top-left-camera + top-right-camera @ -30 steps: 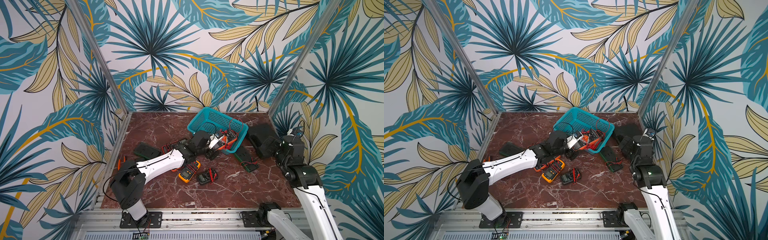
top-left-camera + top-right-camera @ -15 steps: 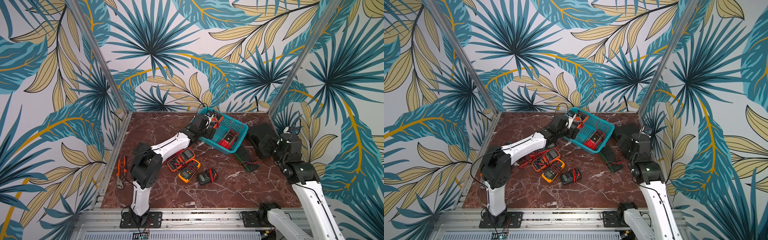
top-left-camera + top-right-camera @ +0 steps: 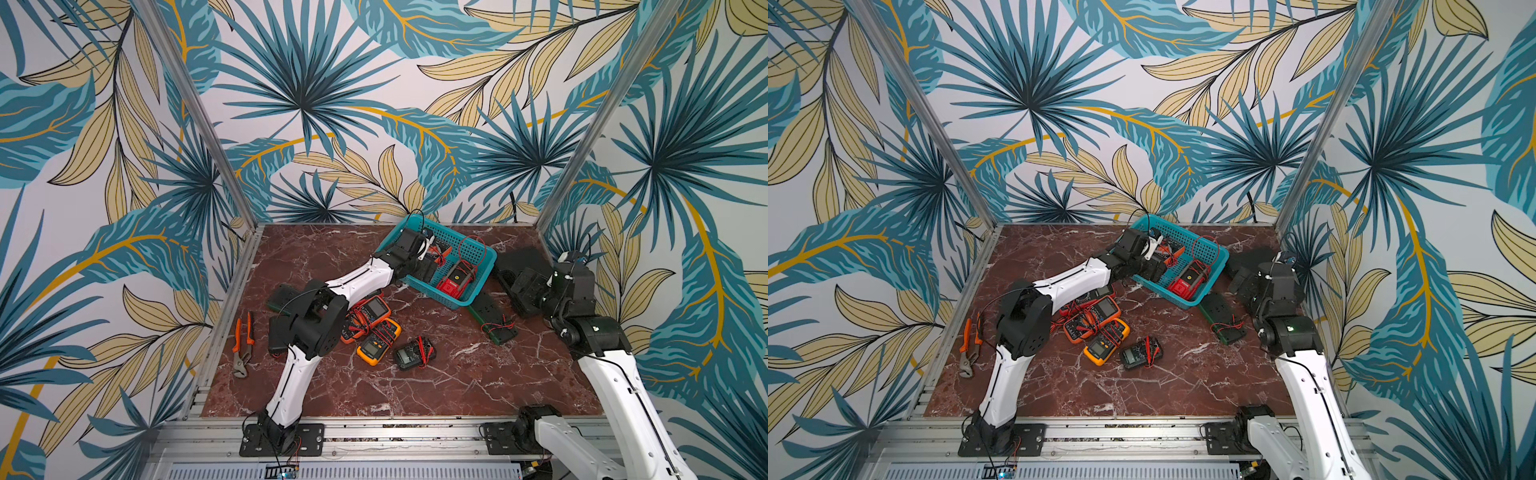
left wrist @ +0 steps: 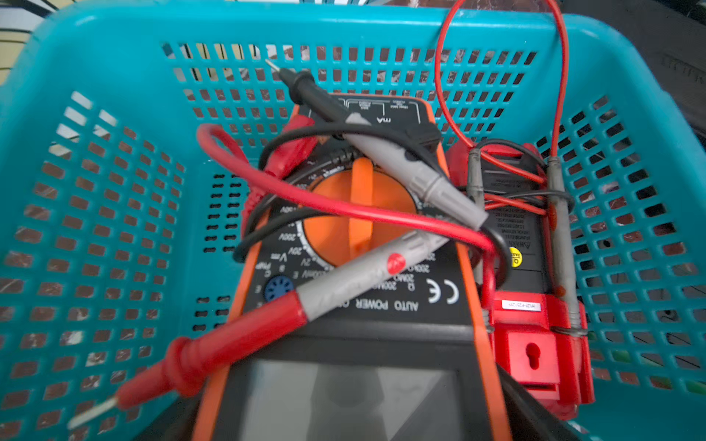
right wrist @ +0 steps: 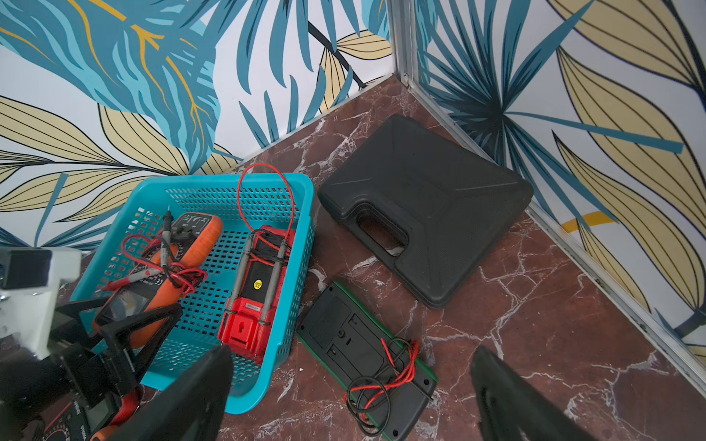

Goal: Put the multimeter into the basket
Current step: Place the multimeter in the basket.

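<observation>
Orange multimeter (image 5: 195, 240) gripped by left fingers (image 5: 153, 312) inside basket (image 5: 229, 179); right fingers (image 5: 191, 393) wide apart.

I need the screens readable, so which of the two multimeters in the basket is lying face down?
The red multimeter: its back label and hanging slot face up. The orange multimeter beside it shows its dial.

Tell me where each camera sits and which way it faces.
Top views: high at the front, looking down at the whole table; left arm and right arm show.
Left wrist: on the left arm above the basket, facing the orange multimeter; no arm shows clearly.
Right wrist: on the right arm, facing basket and black case; open right fingers and left fingers show.
Both wrist views share basket, orange multimeter, red multimeter.
</observation>
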Motion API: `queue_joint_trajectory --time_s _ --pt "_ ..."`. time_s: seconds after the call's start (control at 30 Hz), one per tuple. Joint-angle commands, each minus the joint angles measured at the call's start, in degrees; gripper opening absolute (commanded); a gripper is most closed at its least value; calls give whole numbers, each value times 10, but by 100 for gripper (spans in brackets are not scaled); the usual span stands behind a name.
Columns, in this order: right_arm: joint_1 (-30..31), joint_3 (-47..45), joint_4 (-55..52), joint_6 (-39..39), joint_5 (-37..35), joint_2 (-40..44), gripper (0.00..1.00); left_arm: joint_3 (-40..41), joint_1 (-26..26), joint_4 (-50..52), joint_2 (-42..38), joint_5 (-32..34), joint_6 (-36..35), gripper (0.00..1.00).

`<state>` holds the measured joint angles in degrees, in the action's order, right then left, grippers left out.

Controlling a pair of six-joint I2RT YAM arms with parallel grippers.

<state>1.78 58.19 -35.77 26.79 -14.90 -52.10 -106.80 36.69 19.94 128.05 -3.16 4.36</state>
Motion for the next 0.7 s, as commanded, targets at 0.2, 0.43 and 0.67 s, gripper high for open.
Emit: queue_joint_trajectory --time_s 0.2,0.43,0.67 --pt "-3 -5 14 12 6 -4 99 -95 -7 22 33 -8 -12 0" --pt "-2 -1 11 12 5 -13 99 -138 -7 64 66 -36 -39 12" --pt "-2 1 12 18 11 -23 100 -155 -7 91 84 -75 -49 43"
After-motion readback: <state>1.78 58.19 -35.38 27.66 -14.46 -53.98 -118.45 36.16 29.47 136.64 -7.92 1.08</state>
